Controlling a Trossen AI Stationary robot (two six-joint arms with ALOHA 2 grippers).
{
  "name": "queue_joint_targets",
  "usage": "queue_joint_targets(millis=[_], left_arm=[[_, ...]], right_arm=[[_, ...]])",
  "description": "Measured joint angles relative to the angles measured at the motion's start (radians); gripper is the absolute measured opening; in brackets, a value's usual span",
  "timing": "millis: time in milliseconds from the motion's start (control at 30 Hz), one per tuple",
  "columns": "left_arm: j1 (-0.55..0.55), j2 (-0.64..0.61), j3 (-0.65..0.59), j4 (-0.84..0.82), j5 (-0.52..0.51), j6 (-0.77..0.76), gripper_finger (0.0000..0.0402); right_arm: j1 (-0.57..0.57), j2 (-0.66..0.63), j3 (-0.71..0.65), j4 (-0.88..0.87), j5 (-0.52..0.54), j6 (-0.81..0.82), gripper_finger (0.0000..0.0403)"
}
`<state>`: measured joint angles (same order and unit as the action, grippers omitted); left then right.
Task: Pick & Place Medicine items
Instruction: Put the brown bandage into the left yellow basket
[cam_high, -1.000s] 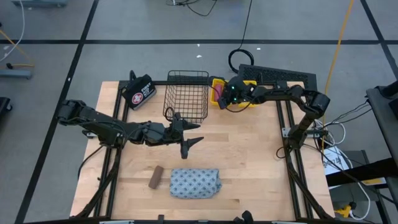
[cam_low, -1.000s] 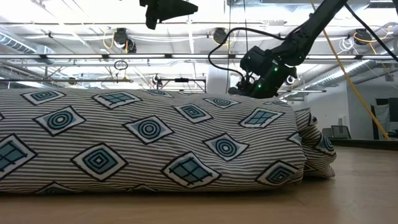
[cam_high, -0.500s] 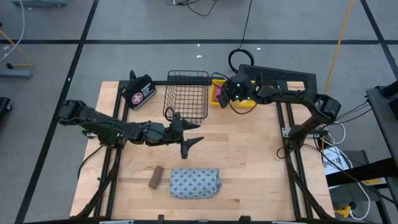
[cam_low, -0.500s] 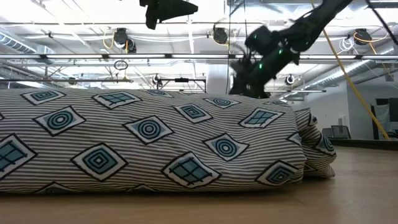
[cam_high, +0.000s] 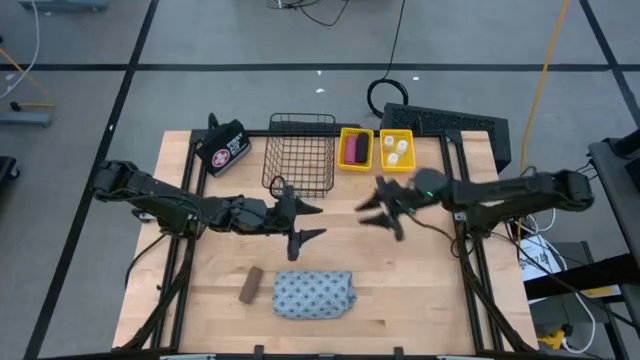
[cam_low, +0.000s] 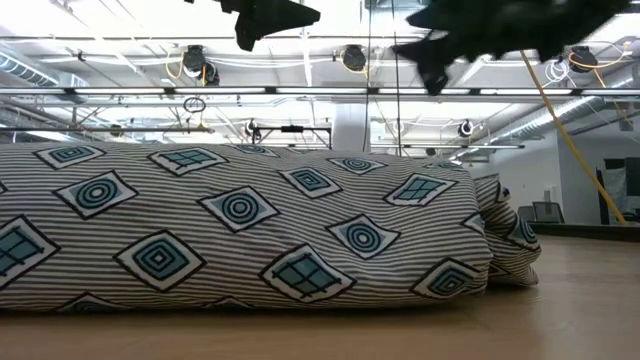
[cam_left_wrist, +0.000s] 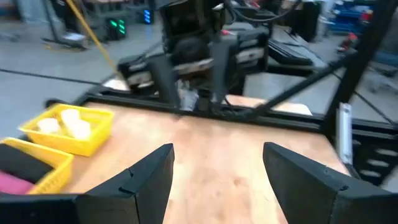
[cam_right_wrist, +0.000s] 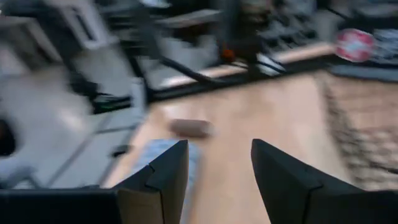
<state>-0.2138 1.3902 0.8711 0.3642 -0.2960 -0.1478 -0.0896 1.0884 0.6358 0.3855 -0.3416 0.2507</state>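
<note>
High view: the left hand (cam_high: 303, 220) hangs over the middle of the table (cam_high: 420, 290), fingers apart and empty. The right hand (cam_high: 383, 210) hangs right of centre, also spread and empty, just below two yellow bins. The left bin (cam_high: 355, 149) holds a pink roll (cam_high: 352, 148) beside a dark piece; the right bin (cam_high: 397, 150) holds white bottles (cam_high: 397, 150). A wire basket (cam_high: 300, 155) stands left of the bins, and a black bag (cam_high: 225, 147) lies at the table's upper left. The pouch (cam_high: 313, 295) lies at lower centre with the brown bar (cam_high: 250, 285) just left of it, apart.

Low view: the pouch (cam_low: 240, 225) fills much of the lower frame and hides the bins, basket and bar; both hands show only as dark shapes along the top edge.

Left wrist view: its fingers (cam_left_wrist: 149, 171) are wide apart with bare table between; both bins appear at left, bottles (cam_left_wrist: 65, 123) visible.

Right wrist view: blurred; fingers (cam_right_wrist: 165, 168) apart, the bar (cam_right_wrist: 189, 127) and a pouch corner (cam_right_wrist: 155, 155) beyond.
</note>
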Motion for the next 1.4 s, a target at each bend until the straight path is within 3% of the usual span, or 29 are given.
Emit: queue_joint_targets(millis=[167,333,433,567,767,933,1200,1400], left_arm=[[-0.007,-0.07,0.001,-0.119,0.069,-0.016,0.0255],[-0.068,-0.145,0.001,-0.332,0.059,-0.072,0.0255],[-0.126,-0.169,0.001,-0.498,0.052,-0.183,0.0255],[-0.217,-0.166,0.001,-0.707,0.068,-0.451,0.0255],[-0.336,-0.095,0.0,-0.892,0.072,-0.853,0.0255],[-0.386,-0.009,0.0,-0.969,0.103,-1.09,0.0255],[-0.393,0.127,0.0,-1.092,0.397,-1.368,0.0255],[-0.404,0.177,0.001,-1.08,0.41,-1.41,0.0255]], right_arm=[[0.119,-0.144,-0.169,0.199,0.001,0.024,0.0162],[0.18,-0.245,-0.296,0.36,0.002,0.022,0.0162],[0.197,-0.29,-0.353,0.412,0.003,0.018,0.0162],[0.197,-0.329,-0.407,0.446,0.005,0.017,0.0162],[0.197,-0.336,-0.435,0.48,0.042,-0.009,0.0162],[0.197,-0.334,-0.435,0.478,0.043,-0.009,0.0162],[0.196,-0.334,-0.436,0.449,0.053,-0.009,0.0162],[0.196,-0.334,-0.436,0.448,0.055,-0.013,0.0162]])
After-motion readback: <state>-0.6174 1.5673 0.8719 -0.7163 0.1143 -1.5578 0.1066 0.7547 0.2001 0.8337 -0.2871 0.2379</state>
